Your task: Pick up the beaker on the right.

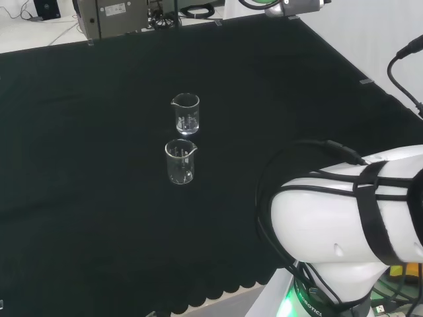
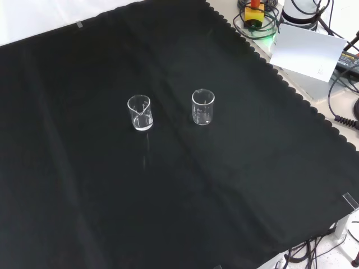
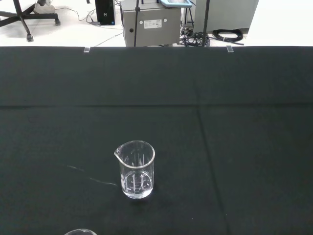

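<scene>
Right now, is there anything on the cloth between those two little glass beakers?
No. In the front view only bare black cloth lies between the left beaker and the right beaker; they stand apart.

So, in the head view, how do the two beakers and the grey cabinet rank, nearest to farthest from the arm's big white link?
From the white link:
1. Near beaker, mid-cloth, to its left.
2. Far beaker, just behind the first.
3. Grey cabinet, beyond the cloth's far edge.

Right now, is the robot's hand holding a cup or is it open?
Hand: cannot tell. Both beakers, one and the other, stand alone on the black cloth, with nothing touching them.
</scene>
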You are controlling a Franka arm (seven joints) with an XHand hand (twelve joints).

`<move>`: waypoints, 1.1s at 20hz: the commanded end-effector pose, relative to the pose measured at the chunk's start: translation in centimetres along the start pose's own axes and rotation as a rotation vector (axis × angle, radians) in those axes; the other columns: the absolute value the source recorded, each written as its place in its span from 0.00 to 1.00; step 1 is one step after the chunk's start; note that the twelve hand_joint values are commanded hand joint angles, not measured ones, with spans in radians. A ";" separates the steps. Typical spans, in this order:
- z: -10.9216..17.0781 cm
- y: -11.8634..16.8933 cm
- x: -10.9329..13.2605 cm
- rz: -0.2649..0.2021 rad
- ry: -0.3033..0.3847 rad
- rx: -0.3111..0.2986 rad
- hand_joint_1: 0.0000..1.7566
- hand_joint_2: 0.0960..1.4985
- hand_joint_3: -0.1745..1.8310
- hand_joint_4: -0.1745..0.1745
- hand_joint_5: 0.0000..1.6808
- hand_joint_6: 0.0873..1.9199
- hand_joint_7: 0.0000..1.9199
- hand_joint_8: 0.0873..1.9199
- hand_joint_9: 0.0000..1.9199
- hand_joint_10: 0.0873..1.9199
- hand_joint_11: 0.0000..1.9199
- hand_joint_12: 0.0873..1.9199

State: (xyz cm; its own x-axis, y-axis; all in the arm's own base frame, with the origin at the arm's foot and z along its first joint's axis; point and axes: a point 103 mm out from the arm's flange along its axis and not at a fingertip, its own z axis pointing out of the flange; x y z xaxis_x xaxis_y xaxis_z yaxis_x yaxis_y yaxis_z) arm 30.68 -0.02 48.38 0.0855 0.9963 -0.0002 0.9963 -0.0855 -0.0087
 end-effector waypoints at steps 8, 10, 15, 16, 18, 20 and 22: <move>0.3 0.3 0.0 0.013 -0.018 0.000 0.00 0.92 0.11 0.46 0.15 0.00 0.00 0.22 0.23 0.00 0.03 0.70; 0.4 0.3 0.0 0.011 -0.023 0.002 0.00 0.92 0.11 0.46 0.15 0.00 0.00 0.22 0.23 0.00 0.04 0.70; 1.0 0.6 -1.3 0.026 0.007 0.002 0.00 0.92 0.11 0.46 0.15 0.00 0.01 0.22 0.24 0.00 0.04 0.70; 1.4 0.7 -1.7 0.022 0.009 -0.009 0.02 0.91 0.11 0.45 0.16 0.00 0.02 0.22 0.24 0.00 0.04 0.70; 2.5 0.9 -2.6 0.021 0.017 -0.010 0.07 0.89 0.10 0.44 0.18 0.00 0.04 0.23 0.26 0.02 0.05 0.70; 3.5 1.2 -3.2 0.021 0.027 -0.005 0.15 0.85 0.09 0.43 0.20 0.00 0.07 0.25 0.24 0.13 0.07 0.70; 4.7 1.7 -3.9 0.023 0.042 0.001 0.21 0.83 0.08 0.42 0.22 0.00 0.09 0.27 0.22 0.24 0.08 0.70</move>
State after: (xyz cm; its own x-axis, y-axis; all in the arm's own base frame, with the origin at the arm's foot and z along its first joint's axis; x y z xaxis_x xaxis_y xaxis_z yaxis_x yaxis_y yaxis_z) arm 31.37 -1.96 46.22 0.1121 0.9936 0.0140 0.9937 -0.1120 -0.0099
